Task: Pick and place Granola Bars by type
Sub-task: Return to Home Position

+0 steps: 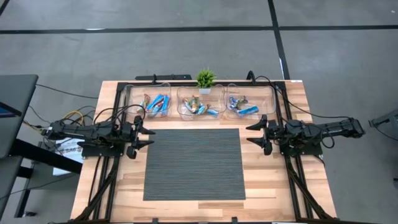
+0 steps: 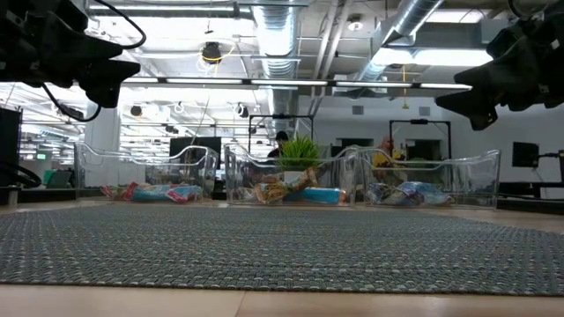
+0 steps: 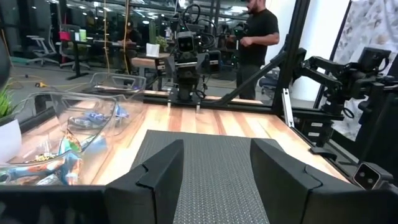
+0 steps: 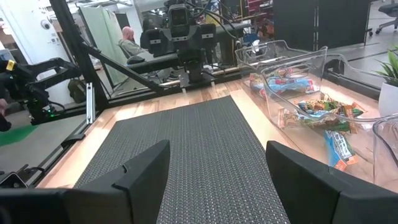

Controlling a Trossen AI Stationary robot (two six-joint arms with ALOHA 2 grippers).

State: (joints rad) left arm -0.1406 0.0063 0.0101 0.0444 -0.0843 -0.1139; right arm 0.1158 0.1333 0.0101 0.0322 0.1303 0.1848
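The Granola Bars lie in three clear bins along the table's far edge. The left bin [image 1: 152, 102] holds blue bars and a tan one. The middle bin [image 1: 198, 104] has tan, orange and blue bars mixed [image 4: 320, 109], and the right bin [image 1: 244, 104] has blue ones. My left gripper [image 1: 149, 137] hovers open at the left edge of the grey mat [image 1: 194, 163], pointing level toward the right. My right gripper [image 1: 250, 134] hovers open at the mat's right edge, facing it. Nothing sits between either pair of fingers [image 3: 161, 177] [image 4: 146, 177].
A small green potted plant [image 1: 206, 79] stands behind the middle bin. Black frame rails [image 1: 283, 112] run along the table's sides and far edge. The mat covers the table's middle with bare wood around it. A person [image 3: 255, 37] stands in the room beyond the table's right side.
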